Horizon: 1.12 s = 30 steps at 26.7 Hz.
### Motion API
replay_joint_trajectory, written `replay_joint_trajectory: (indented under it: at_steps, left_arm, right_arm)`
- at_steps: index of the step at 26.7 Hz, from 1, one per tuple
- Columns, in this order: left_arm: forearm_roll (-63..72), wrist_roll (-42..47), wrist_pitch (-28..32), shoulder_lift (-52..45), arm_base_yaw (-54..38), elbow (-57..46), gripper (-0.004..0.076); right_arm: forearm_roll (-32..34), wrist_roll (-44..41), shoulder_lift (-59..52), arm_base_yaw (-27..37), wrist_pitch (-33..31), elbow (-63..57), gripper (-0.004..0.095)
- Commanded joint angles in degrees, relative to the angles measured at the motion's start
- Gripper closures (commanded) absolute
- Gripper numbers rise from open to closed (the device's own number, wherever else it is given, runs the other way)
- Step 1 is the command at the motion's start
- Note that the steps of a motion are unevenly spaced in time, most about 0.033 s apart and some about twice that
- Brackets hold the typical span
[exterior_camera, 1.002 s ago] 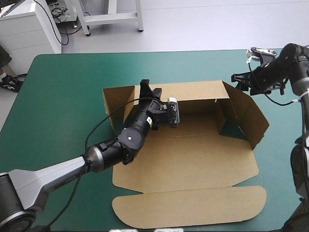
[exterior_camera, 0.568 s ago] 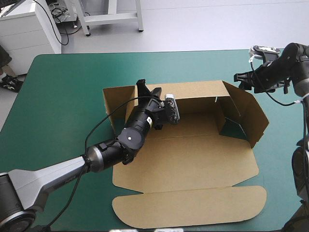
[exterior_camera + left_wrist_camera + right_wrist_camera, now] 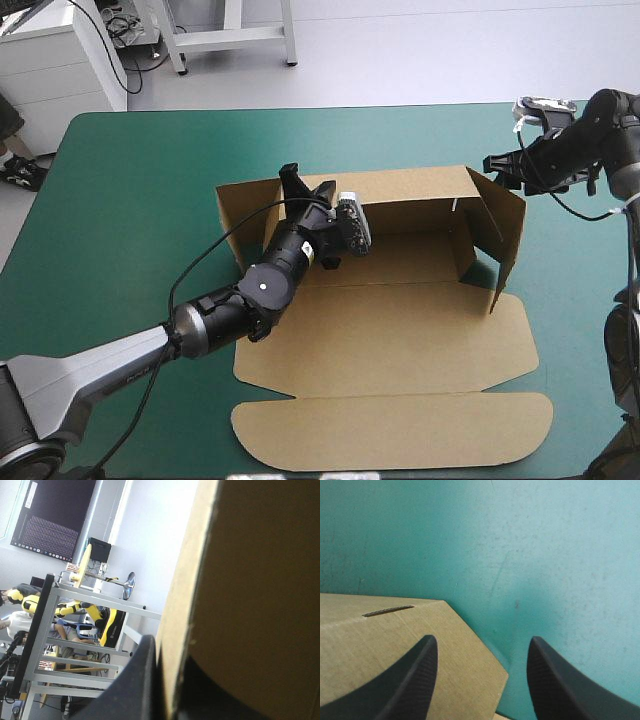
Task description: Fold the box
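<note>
The brown box lies in the middle of the table, its base and lid flat and its back wall raised. My left gripper is shut on the top edge of that back wall near its left end. In the left wrist view the black fingers show on both sides of the board's edge. The right side wall stands nearly upright. My right gripper hovers open at that wall's far top corner. In the right wrist view the slotted board lies under one finger.
The rounded lid flap lies flat near the table's front edge. A short left side flap stands beside my left gripper. Bare teal-green cover spreads to the left and beyond the box's back wall.
The right side wall has swung from leaning outward to nearly upright. My left gripper has shifted slightly with the back wall. The right gripper has barely moved.
</note>
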<state>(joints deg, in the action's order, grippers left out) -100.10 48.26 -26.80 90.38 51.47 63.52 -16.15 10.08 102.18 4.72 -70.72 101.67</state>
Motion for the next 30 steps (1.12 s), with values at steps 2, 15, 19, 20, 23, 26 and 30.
replay_joint_trajectory:
  at_steps: [2, 15, 19, 20, 23, 26, 30]
  left_arm:
    - [-1.63, 1.39, 0.06, -2.81, 0.05, 1.5, 0.0731]
    - [-1.63, -11.9, 0.52, -0.2, 0.05, 1.24, 0.0731]
    - [-1.36, -11.9, 0.52, 0.88, 0.05, 1.24, 0.0731]
    - [-1.36, -11.9, 0.52, 0.98, 0.05, 1.24, 0.0731]
    - [-1.36, -11.9, 0.52, 1.35, 0.05, 1.24, 0.0731]
    - [-1.36, -11.9, 0.29, 1.72, 0.05, 1.24, 0.0731]
    - [-1.36, -11.8, 0.42, 1.84, 0.05, 1.24, 0.0731]
  right_arm:
    - [-4.35, 0.77, -3.22, 0.31, -1.15, 0.72, 0.0453]
    - [-7.23, 7.96, -7.98, 0.42, -0.35, -11.72, 0.0482]
    - [-7.23, 8.27, -8.79, 0.42, -1.0, -11.95, 0.0482]
    - [-7.73, 8.37, -9.04, 0.42, -1.0, -11.95, 0.0482]
    - [-9.68, 9.68, -10.15, 0.42, -0.87, -12.88, 0.0482]
    - [-11.28, 11.8, -11.49, 0.42, 0.07, -15.56, 0.0482]
    - [-12.57, 14.64, -14.0, 0.42, 5.59, -22.81, 0.0482]
